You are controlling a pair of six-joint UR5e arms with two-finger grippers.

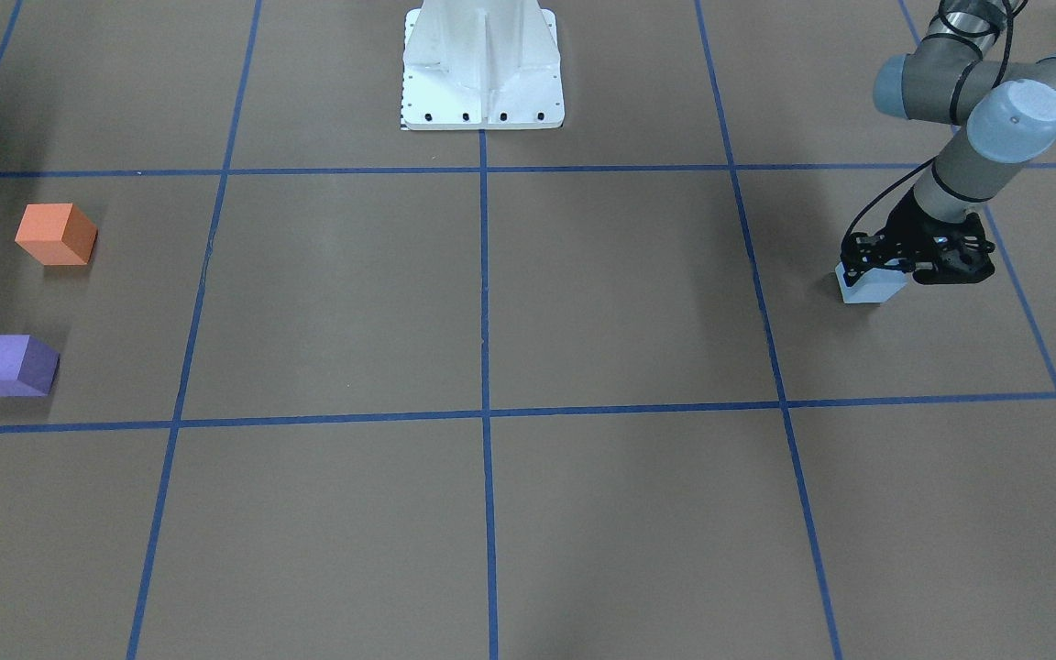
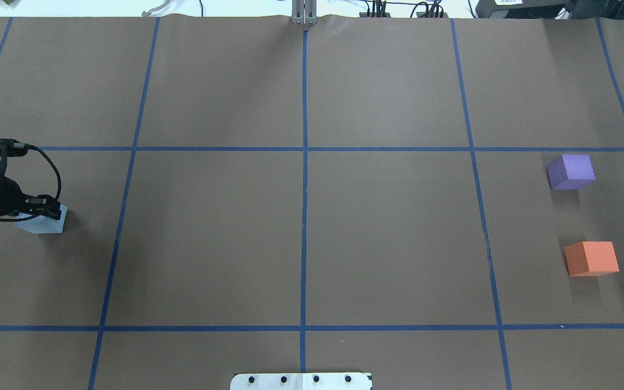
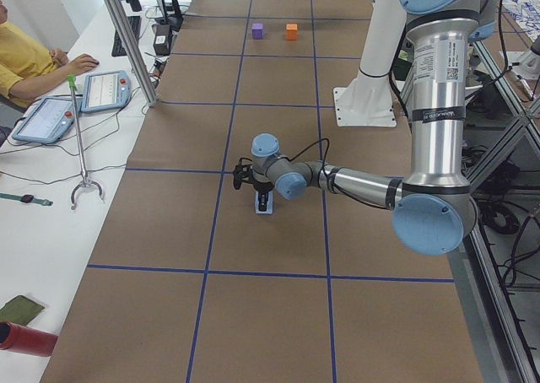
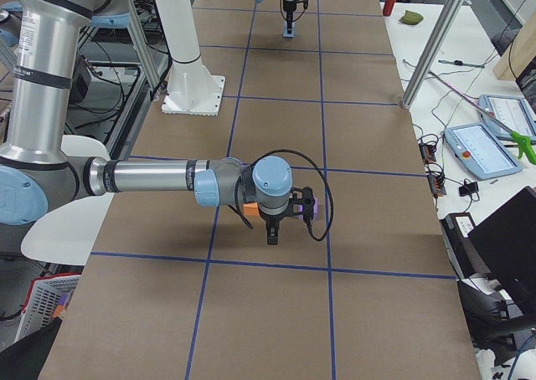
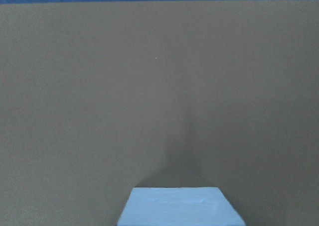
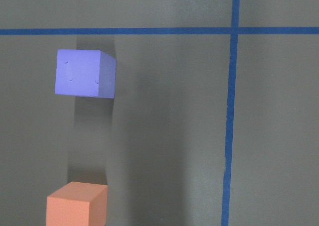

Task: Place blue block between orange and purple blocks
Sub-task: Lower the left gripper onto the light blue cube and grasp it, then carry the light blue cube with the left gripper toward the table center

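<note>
The light blue block (image 1: 865, 290) rests on the brown table at the robot's far left. It also shows in the overhead view (image 2: 38, 225) and at the bottom of the left wrist view (image 5: 179, 208). My left gripper (image 1: 915, 263) stands straight down over it, its fingers closing around the block's sides. The orange block (image 1: 56, 234) and the purple block (image 1: 12, 365) sit apart at the robot's far right, with a block-wide gap between them. My right gripper (image 4: 273, 229) hovers over them; I cannot tell whether it is open or shut.
Blue tape lines (image 2: 304, 162) divide the table into squares. The white robot base (image 1: 482, 69) stands at the table's near edge. An operator (image 3: 29, 58) sits with tablets at a side table.
</note>
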